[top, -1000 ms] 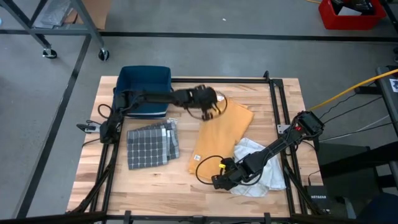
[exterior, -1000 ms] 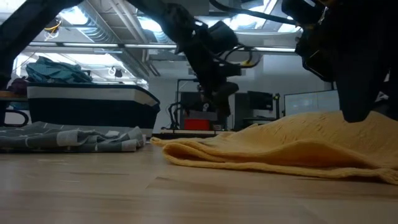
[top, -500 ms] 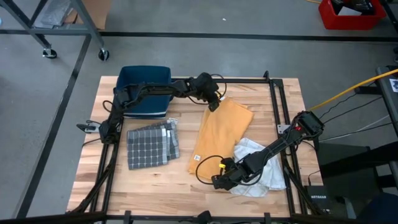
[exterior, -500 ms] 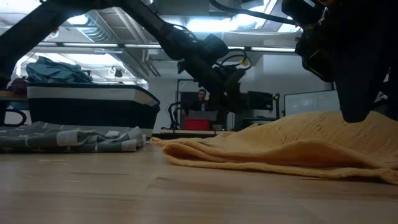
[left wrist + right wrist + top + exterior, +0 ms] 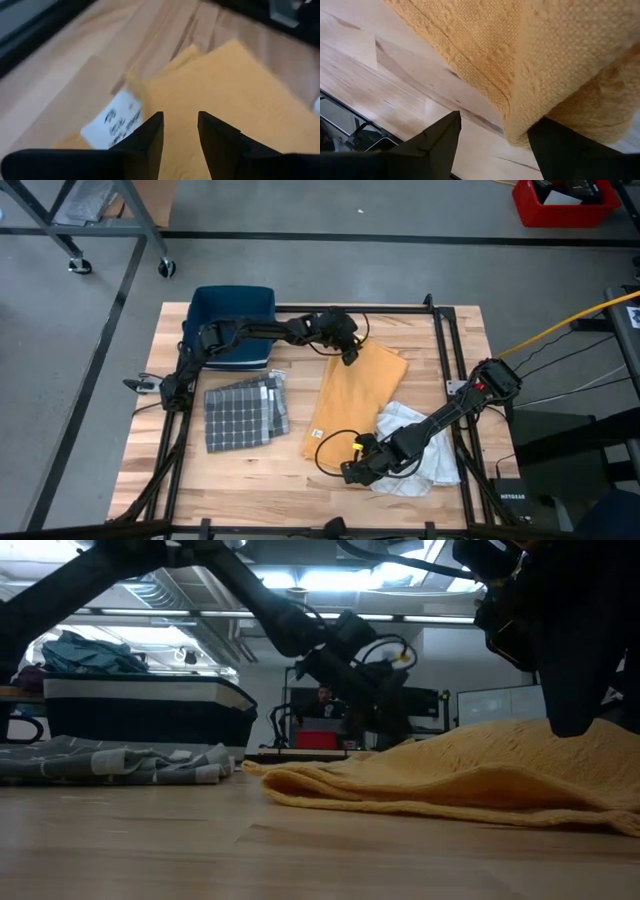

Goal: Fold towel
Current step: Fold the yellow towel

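The yellow towel lies on the table, folded into a long strip that runs from far to near; in the low view it shows as a low hump. My left gripper hangs over the strip's far left corner, open, with a white label just beside its fingers. My right gripper stands part open at the strip's near end. A doubled yellow edge sits between its fingers, and I cannot tell whether it touches them.
A folded grey checked towel lies at the table's left. A blue bin stands at the far left. A crumpled white cloth lies under my right arm. A black frame edges the table.
My left gripper has gone toward the table's right edge and down, to the yellow towel's far left corner, rolling its wrist on the way. The towel lies as before. My right arm has kept still.
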Controlling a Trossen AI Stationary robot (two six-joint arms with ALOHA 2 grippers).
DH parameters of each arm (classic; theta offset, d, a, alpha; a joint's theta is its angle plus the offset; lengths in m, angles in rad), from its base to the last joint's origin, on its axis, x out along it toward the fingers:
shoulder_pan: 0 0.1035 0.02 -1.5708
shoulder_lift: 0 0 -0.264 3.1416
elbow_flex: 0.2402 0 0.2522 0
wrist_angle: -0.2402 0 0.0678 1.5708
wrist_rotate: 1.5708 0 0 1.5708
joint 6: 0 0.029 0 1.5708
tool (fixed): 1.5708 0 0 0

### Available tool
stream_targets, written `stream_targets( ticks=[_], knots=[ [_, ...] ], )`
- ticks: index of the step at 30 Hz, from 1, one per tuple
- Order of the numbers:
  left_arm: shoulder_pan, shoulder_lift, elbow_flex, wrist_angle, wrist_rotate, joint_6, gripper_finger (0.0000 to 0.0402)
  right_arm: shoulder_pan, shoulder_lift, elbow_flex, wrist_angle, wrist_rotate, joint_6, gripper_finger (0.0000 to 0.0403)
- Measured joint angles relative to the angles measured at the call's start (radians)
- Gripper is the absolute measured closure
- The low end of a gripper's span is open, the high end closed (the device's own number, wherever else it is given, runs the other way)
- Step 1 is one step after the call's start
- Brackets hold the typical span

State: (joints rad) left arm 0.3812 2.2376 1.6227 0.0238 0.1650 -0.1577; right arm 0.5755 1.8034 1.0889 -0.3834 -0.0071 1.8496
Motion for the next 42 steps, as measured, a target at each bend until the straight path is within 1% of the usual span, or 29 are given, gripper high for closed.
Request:
stream_targets(
  ticks=[5, 9, 12, 15, 16, 20, 23, 29, 32, 35, 39, 42],
  knots=[
    [0.0, 0.042, -0.002, -0.006, 0.0, 0.001, 0.0304, 0.0, 0.0, 0.0, 0.001, 0.0, 0.0, 0.0171],
    [-0.009, 0.042, 0.0, 0.001, 0.002, 0.057, 0.0322, 0.0, 0.0, 0.0, 0.005, 0.003, 0.0, 0.0171],
    [-0.01, 0.042, 0.0, -0.006, 0.004, 0.113, 0.0349, 0.0, 0.0, 0.0, 0.01, 0.011, 0.0, 0.0171],
    [-0.009, 0.042, 0.0, -0.005, 0.004, 0.122, 0.0388, 0.0, 0.0, 0.0, 0.02, 0.032, 0.0, 0.0171],
    [-0.008, 0.042, 0.0, -0.006, 0.004, 0.121, 0.0394, 0.0, -0.001, 0.0, 0.02, 0.037, 0.0, 0.0171],
    [-0.006, 0.042, 0.0, -0.005, 0.004, 0.122, 0.0393, 0.0, -0.001, 0.0, 0.021, 0.042, 0.0, 0.0171],
    [-0.006, 0.041, 0.0, -0.014, 0.004, 0.131, 0.04, 0.0, -0.001, 0.0, 0.021, 0.042, 0.0, 0.0171],
    [-0.005, 0.04, 0.0, -0.026, -0.008, 0.114, 0.0382, 0.0, -0.001, 0.0, 0.023, 0.042, 0.0, 0.0171],
    [0.002, 0.04, 0.0, -0.055, -0.019, 0.11, 0.0366, 0.0, -0.001, 0.0, 0.024, 0.042, 0.0, 0.0171],
    [0.006, 0.04, 0.0, -0.068, -0.022, 0.129, 0.034, 0.0, -0.001, 0.0, 0.024, 0.042, 0.0, 0.0171],
    [0.006, 0.04, 0.004, -0.069, -0.024, 0.099, 0.0298, 0.0, -0.001, 0.0, 0.024, 0.042, 0.0, 0.0171],
    [0.005, 0.039, 0.009, -0.063, -0.03, 0.068, 0.0276, 0.0, -0.001, 0.0, 0.024, 0.042, 0.0, 0.0171]
  ],
)
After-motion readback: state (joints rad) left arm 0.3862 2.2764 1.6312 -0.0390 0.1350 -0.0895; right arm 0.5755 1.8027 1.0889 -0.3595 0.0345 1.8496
